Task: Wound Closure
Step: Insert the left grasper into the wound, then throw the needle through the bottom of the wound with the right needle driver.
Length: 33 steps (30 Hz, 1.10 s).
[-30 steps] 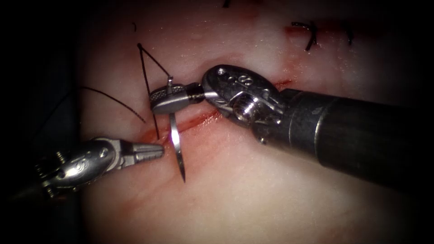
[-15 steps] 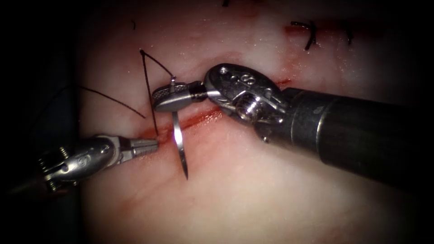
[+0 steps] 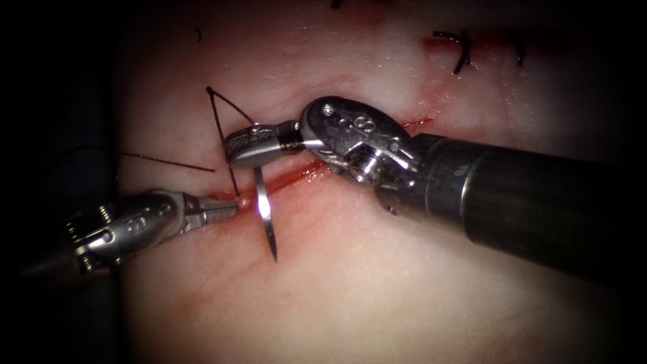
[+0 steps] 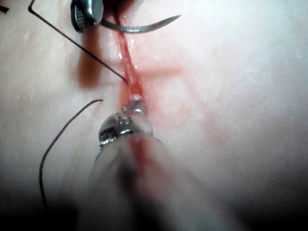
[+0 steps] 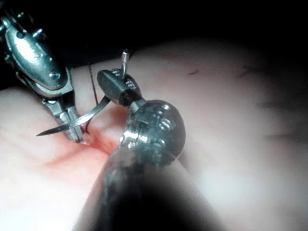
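My right tool (image 3: 246, 145) comes in from the right, its jaws shut on the curved needle (image 3: 264, 209) close to its thread end. The needle hangs free of the tissue (image 3: 377, 283), crossing the cut (image 3: 296, 174) with its point toward the front. Dark thread (image 3: 219, 131) runs from the needle's end up to a kink, then down into the tissue at the cut's left end. My left tool (image 3: 229, 207) is shut on a bit of tissue at the cut's left end. The left wrist view has the left tool (image 4: 134, 103), the needle (image 4: 139, 29) and the thread (image 4: 77, 43).
Red fluid (image 3: 317, 172) lines the cut and stains the tissue in front of it. Older dark stitches (image 3: 462, 55) sit at the back right. A loose strand of thread (image 3: 168, 162) lies on the tissue left of the cut. The right tool's wrist covers the cut's middle.
The left tool moved up and slightly right until its tip met the cut's left end. The thread's kink sank lower. The right tool and needle shifted slightly up.
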### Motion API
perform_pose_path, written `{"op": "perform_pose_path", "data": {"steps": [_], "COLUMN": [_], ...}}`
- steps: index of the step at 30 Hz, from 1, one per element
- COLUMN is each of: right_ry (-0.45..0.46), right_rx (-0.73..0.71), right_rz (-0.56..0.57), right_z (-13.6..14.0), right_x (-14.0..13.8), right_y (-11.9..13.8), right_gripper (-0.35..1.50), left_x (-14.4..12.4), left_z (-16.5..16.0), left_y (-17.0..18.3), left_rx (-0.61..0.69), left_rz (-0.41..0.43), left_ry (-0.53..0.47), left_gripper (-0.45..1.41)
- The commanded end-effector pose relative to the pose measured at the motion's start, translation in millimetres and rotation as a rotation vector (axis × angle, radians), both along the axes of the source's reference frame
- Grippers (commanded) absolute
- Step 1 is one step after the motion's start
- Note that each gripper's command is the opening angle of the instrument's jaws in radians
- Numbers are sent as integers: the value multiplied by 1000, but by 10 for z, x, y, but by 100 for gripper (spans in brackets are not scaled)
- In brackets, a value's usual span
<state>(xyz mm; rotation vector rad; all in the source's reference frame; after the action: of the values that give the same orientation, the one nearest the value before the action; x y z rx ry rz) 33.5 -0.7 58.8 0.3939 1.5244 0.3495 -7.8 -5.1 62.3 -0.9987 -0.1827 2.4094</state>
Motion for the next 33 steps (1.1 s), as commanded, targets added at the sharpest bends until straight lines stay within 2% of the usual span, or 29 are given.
{"op": "perform_pose_path", "data": {"steps": [1, 4, 5, 6, 7, 12, 16, 22, 23, 28, 33], "right_ry": [-2, -3, -4, -5, -6, -12, -24, -26, -20, -44, -65], "right_rx": [-32, -66, -87, -114, -134, -219, -334, -432, -491, -595, -642], "right_rz": [6, 6, 5, 5, 7, 14, -1, -15, -44, -82, -88], "right_z": [8, 13, 16, 21, 23, 30, 31, 32, 31, 30, 33], "right_x": [10, 14, 16, 19, 20, 26, 36, 39, 39, 36, 38], "right_y": [6, 5, 5, 6, 7, 12, 11, 6, 2, -16, -20], "right_gripper": [-35, -35, -35, -35, -35, -35, -35, -35, -35, -35, -35], "left_x": [-6, -7, -8, -11, -12, -22, -33, -32, -26, -15, -16], "left_z": [5, 5, 5, 5, 4, 3, -3, -8, -10, -12, -13], "left_y": [3, 2, 1, 0, -1, -4, -11, -11, -10, -9, -10], "left_rx": [2, 34, 57, 91, 109, 137, 168, 198, 195, 196, 194], "left_rz": [5, 34, 55, 83, 101, 142, 178, 189, 184, 165, 163], "left_ry": [15, 38, 50, 61, 60, 33, 12, -16, -11, -11, -16], "left_gripper": [-33, -24, -14, 9, 14, 29, 51, 55, 55, 53, 51]}}
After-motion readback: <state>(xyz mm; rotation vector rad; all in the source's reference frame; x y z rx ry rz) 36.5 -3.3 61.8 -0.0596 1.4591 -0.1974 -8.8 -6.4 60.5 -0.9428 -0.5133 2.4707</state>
